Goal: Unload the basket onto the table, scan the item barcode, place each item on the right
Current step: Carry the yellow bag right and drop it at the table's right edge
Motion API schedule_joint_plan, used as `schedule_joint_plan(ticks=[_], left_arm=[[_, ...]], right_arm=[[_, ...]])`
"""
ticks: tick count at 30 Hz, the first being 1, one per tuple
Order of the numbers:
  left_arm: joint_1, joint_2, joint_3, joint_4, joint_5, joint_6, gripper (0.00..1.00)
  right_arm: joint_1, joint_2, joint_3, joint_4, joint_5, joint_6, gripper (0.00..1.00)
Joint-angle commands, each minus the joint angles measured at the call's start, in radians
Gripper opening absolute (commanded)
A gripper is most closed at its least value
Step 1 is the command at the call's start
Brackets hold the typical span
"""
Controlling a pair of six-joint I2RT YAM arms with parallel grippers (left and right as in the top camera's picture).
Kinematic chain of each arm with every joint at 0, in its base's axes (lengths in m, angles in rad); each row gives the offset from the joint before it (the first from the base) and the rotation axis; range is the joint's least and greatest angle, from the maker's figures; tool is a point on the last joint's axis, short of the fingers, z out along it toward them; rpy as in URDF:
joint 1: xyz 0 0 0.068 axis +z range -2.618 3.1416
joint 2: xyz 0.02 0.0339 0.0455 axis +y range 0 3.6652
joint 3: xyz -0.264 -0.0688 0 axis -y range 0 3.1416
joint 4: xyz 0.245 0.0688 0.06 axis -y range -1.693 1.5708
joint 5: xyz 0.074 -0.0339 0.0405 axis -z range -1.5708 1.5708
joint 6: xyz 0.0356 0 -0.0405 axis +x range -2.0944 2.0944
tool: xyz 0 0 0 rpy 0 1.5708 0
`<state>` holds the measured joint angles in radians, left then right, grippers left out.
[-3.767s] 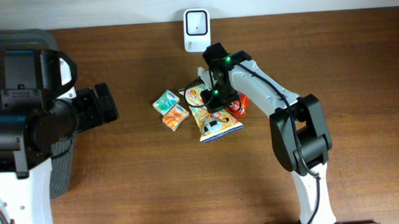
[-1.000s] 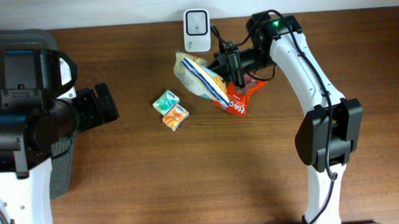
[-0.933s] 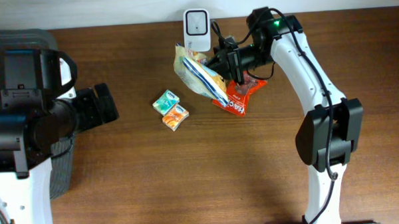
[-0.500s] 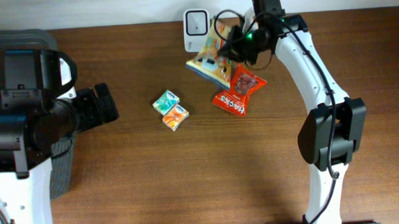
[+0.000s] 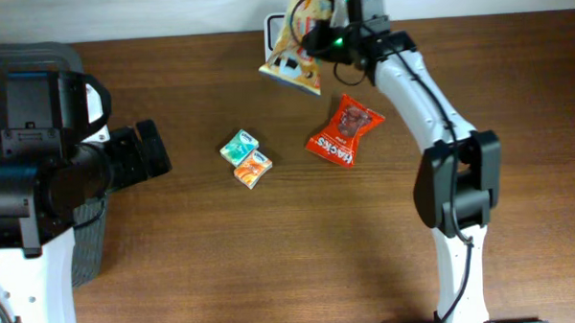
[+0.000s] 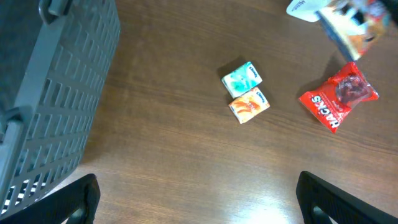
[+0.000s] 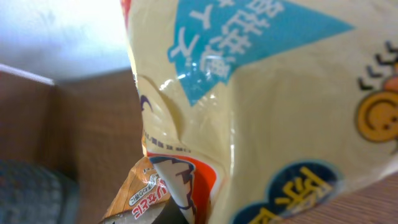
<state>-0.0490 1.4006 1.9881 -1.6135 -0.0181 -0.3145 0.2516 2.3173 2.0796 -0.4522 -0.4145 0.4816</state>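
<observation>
1. The snack bag (image 5: 291, 54) is lifted clear of the table at its far edge, just in front of the white scanner (image 6: 302, 7). The right pincer (image 5: 324, 37) has its jaws pressed together on the bag's edge.
2. The left pincer (image 5: 149, 150) is spread wide and holds nothing. It sits near the grey basket (image 6: 56, 87), well apart from the goods.
3. The bag looks light, soft and puffed with air, and its glossy film is probably slippery. It will likely sag and twist when turned. A flat sealed seam or corner is the safer hold, since squeezing the belly could crush the contents.
4. The overhead and left wrist views both show the bag against the scanner, with the red bag (image 5: 344, 133) and two small packs (image 5: 246, 156) lying on the table.
5. The right wrist view shows only close-up yellow print with a blue triangle, and I can make out no barcode there.
6. The left wrist view shows the bag blurred.
</observation>
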Motion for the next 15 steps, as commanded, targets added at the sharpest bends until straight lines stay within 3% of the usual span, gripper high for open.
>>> schedule_joint_plan(ticks=[1, 8, 15], left_arm=[[0.005, -0.002, 0.006, -0.001, 0.004, 0.001, 0.99], [0.005, -0.002, 0.006, -0.001, 0.003, 0.001, 0.99], [0.005, -0.002, 0.006, -0.001, 0.003, 0.001, 0.99]], right_arm=[[0.060, 0.007, 0.019, 0.016, 0.064, -0.140, 0.04], [0.105, 0.027, 0.019, 0.051, 0.237, -0.167, 0.04], [0.091, 0.045, 0.021, 0.062, 0.243, -0.125, 0.04]])
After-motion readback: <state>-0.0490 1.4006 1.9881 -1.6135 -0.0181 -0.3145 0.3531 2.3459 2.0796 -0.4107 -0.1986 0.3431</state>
